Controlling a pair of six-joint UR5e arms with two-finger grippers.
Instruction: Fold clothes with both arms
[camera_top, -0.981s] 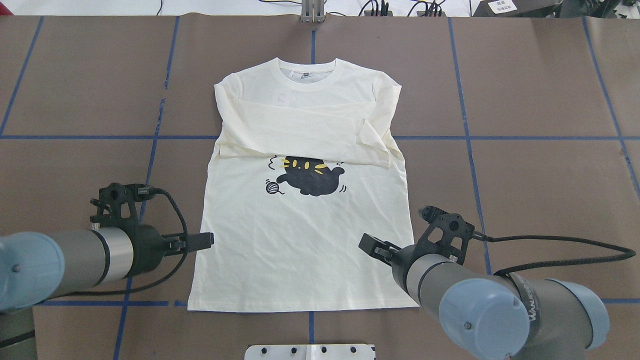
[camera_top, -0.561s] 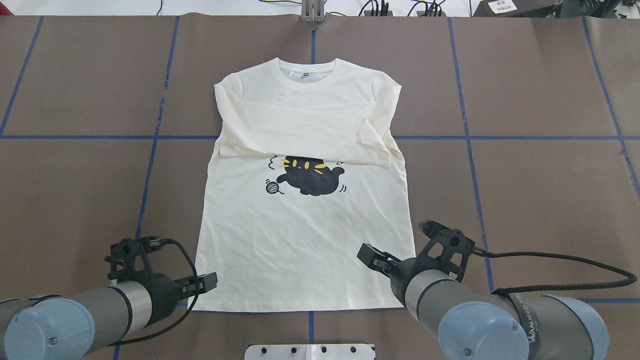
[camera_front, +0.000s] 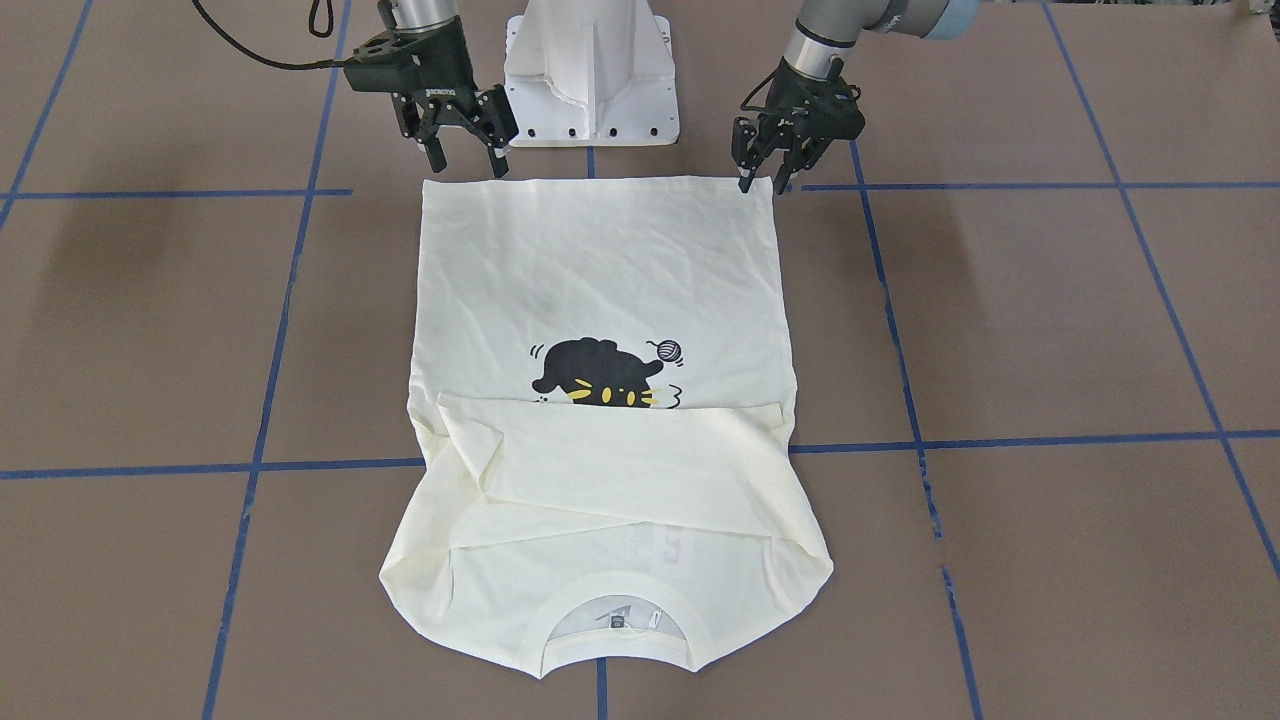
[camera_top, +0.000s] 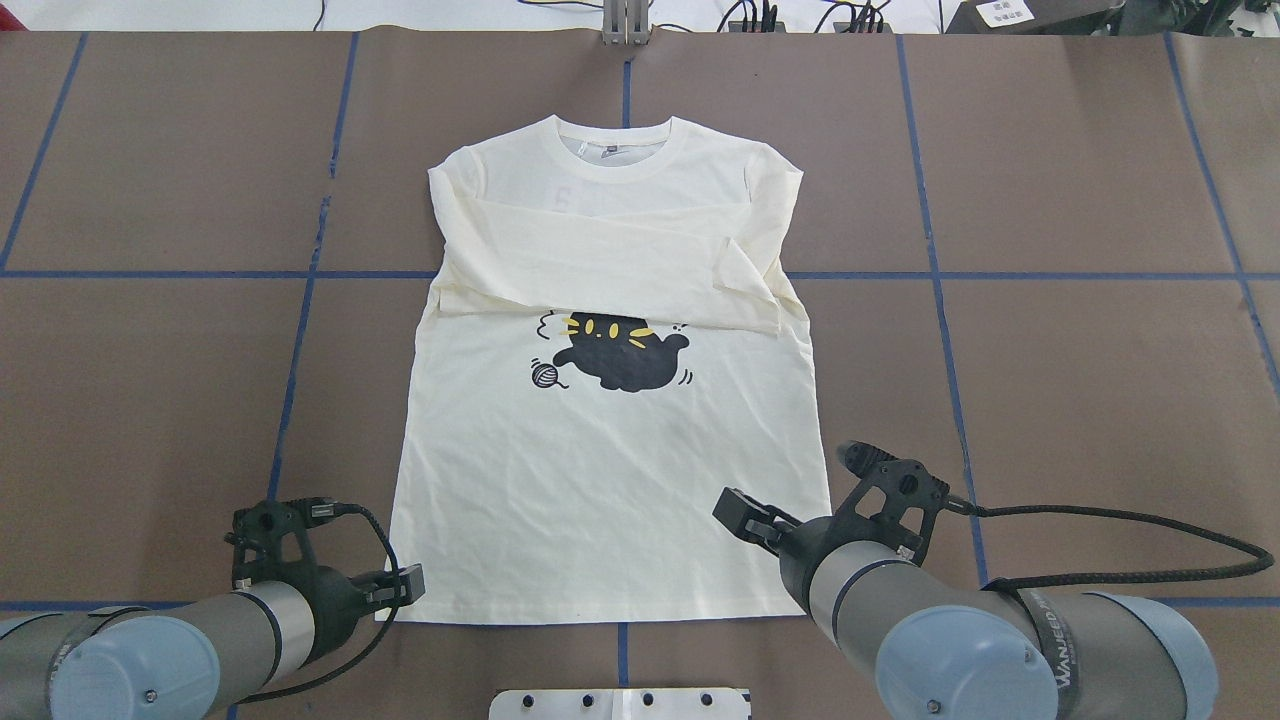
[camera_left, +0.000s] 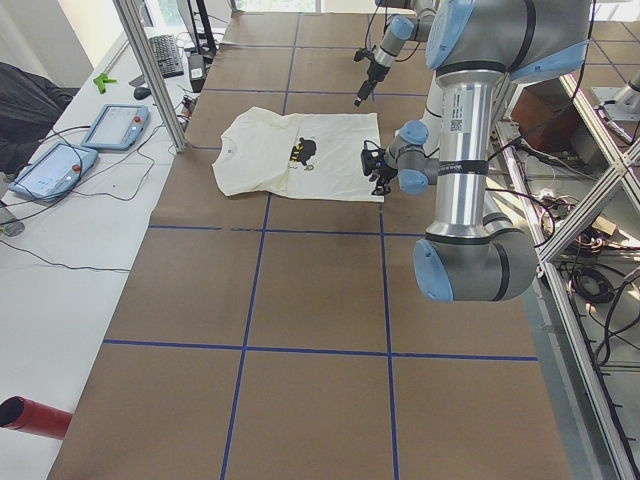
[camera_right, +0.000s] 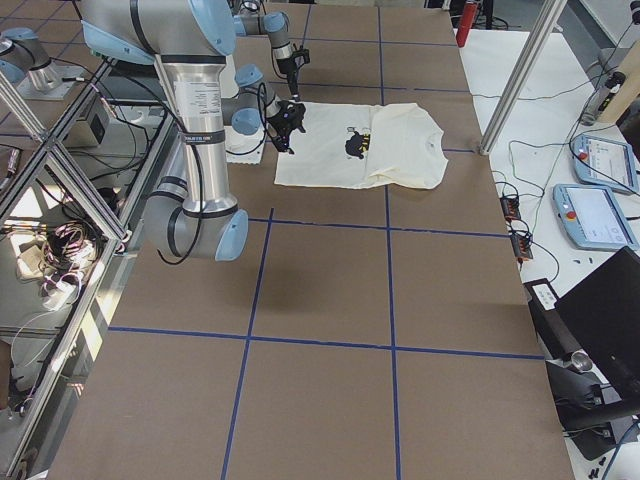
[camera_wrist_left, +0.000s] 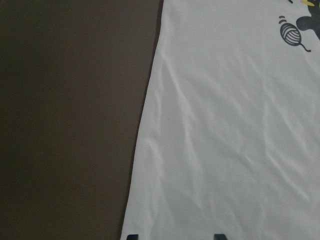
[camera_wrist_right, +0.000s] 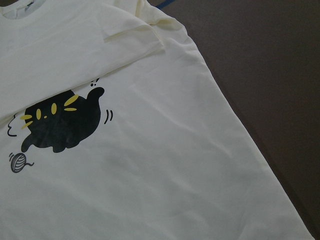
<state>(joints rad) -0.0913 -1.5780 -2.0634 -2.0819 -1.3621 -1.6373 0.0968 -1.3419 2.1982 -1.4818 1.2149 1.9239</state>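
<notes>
Left hand (camera_top: 402, 585): fingers spread, pointing down, right at the shirt (camera_top: 600, 490) hem corner on its side. Nothing gripped; can't tell if it's touching. Right hand (camera_top: 742, 512): wide open, held higher and tilted, over the opposite hem corner. Both forearms come in low from the robot's side. Shirt lies flat mid-table (camera_top: 1050, 400), cat print (camera_top: 620, 360) up, sleeves (camera_top: 600, 265) folded across chest, collar far side.
</notes>
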